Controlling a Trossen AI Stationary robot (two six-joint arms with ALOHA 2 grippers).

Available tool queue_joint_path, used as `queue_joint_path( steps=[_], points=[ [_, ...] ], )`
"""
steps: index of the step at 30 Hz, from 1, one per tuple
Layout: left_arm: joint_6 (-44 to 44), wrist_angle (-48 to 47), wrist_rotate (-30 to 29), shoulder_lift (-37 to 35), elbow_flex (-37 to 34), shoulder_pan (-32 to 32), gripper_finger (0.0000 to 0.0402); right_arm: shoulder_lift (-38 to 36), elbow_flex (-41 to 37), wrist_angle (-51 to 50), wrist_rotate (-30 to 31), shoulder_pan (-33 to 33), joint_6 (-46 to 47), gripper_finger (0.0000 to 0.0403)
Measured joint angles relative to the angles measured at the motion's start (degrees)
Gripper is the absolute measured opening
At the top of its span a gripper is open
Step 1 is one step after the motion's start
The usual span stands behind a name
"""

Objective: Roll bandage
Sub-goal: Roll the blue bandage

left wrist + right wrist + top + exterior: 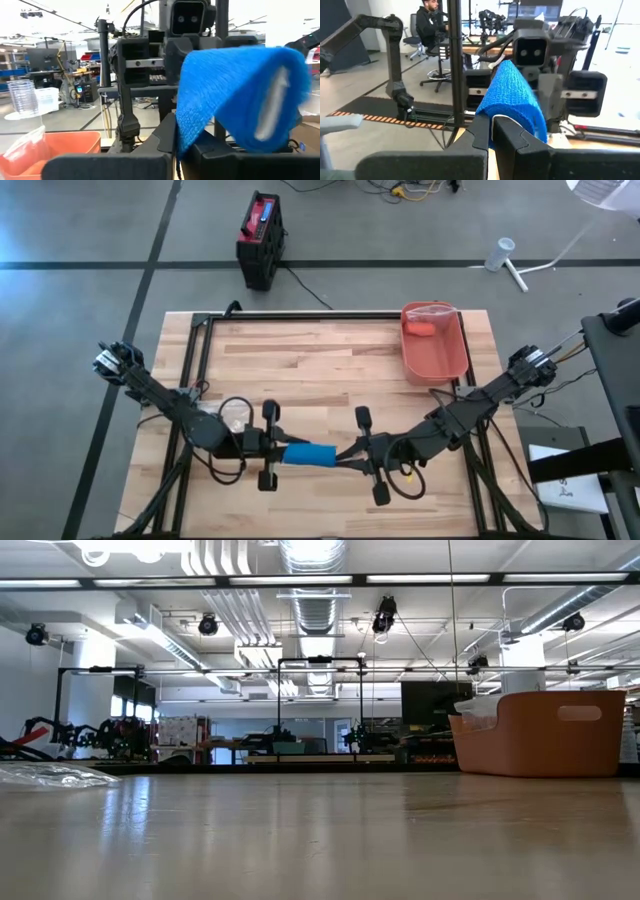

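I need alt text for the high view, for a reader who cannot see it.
Seen from above, the left gripper and right gripper hold a blue bandage roll between them above the wooden table. An orange bin sits far right.

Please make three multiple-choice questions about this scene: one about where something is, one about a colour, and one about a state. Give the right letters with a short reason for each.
1. Where is the bin on the table?
A. far right corner
B. near left corner
C. centre, between the arms

2. What colour is the bandage?
A. white
B. blue
C. green

3. How are the two grippers now?
A. both wide open above the table
B. left shut on the bandage, right parked by the bin
C. both shut on the bandage, one at each end

Answers:
1. A, the high view shows the bin at the table's far right corner.
2. B, the roll is blue in the high view and in both wrist views.
3. C, the left gripper and right gripper meet at the roll's two ends, and each wrist view shows the fingers closed on it.
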Motion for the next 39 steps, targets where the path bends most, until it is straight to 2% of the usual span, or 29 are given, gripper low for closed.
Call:
queue_joint_path(
  steps=[5,15,26,32,39],
  points=[
    [2.5,0.0,-2.0,-0.2,0.0,0.5,0.0001,0.0,0.0,-1.7,-2.9,0.4,3.4,0.0003],
    [9.5,-0.4,-2.7,-5.0,1.3,0.5,0.0,0.2,-0.4,-5.7,-3.0,1.0,6.4,0.0003],
    [12.1,-12.9,-1.2,-5.9,9.9,0.6,0.0,3.3,-0.6,-5.7,-3.6,1.0,7.9,0.0003],
    [12.1,-13.1,3.6,-5.8,12.8,0.6,0.0,3.3,-0.6,-6.3,-3.9,0.5,7.8,0.0003],
    [12.4,-15.4,1.3,-5.8,13.1,0.6,0.0,3.3,-0.6,-5.6,-7.1,0.7,5.6,0.0003]
  ],
)
